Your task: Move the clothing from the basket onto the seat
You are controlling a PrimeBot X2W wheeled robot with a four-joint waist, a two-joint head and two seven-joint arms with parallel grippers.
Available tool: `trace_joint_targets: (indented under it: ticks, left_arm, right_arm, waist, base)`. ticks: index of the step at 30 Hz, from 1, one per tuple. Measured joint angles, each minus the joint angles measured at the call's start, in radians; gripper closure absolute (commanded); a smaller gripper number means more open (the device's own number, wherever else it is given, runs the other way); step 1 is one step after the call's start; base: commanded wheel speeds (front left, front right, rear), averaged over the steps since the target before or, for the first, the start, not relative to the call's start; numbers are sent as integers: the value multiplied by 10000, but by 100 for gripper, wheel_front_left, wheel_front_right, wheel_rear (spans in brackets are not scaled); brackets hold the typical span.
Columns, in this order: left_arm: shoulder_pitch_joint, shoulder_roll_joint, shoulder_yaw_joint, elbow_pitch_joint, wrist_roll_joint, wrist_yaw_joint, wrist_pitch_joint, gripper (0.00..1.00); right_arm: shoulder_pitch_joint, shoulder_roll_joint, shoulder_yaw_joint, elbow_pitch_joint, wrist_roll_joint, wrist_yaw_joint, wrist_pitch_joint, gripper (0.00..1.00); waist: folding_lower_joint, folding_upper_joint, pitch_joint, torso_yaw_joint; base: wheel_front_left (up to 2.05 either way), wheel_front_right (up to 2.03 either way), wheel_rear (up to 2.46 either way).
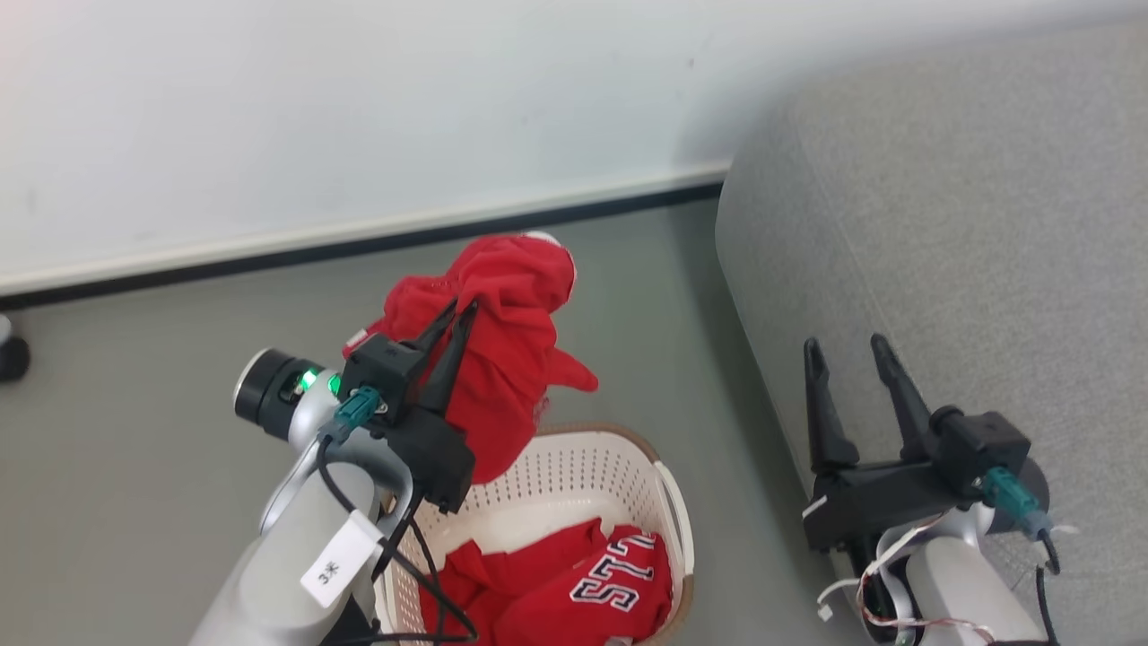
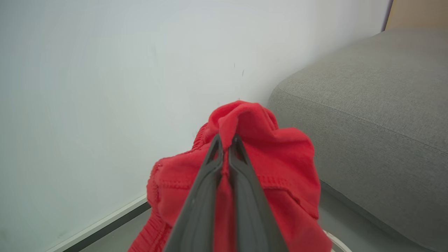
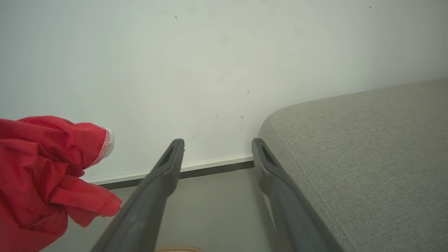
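My head camera looks steeply down on the basket and seat; both wrist cameras face the wall from low down, sharing that seat's corner.

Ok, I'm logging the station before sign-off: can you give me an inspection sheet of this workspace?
Surface: grey floor, smooth.
Job's things: plain red garment hangs above the basket; lettered jersey lies inside it; seat bears no clothing in view.
Clutter: dark object at the floor's left edge, cut off.
Grippers: left gripper shut on the plain red garment; right gripper open, at the seat's edge.
Cables: black cable at the left forearm; thin wires at the right wrist.
Surroundings: white wall, dark baseboard.
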Motion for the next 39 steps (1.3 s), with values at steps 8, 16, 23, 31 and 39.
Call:
trace_joint_targets:
  ticks: [8,16,23,31,39]
  left_arm:
    - [690,-6,163,-102,-464,0,8,100]
    - [1360,-52,136,-828,-564,2,316,100]
    - [1499,-113,-2,-1463,-581,12,639,100]
    - [1674,-153,-176,-2094,-765,15,1053,100]
    - [1711,-171,-349,-2629,-826,15,1429,100]
  right_arm:
    - [359,2,512,437,-79,550,0,0]
    - [688,-2,1743,652,-242,1292,2,0]
    - [205,-4,3018,1014,-282,1513,6,0]
    - [-778,-27,4577,1511,-6,1532,88,0]
    - [-1776,-33,6199,2190,924,1532,86,0]
  waist:
    - [0,0,-1207,121]
    - [1,1,-2226,174]
    - [1,0,-2557,231]
    - [3,2,-2549,314]
    - [3,2,-2473,431]
  base:
    - [0,0,0]
    - [0,0,0]
    - [0,0,0]
    - [0,0,0]
    - [0,0,0]
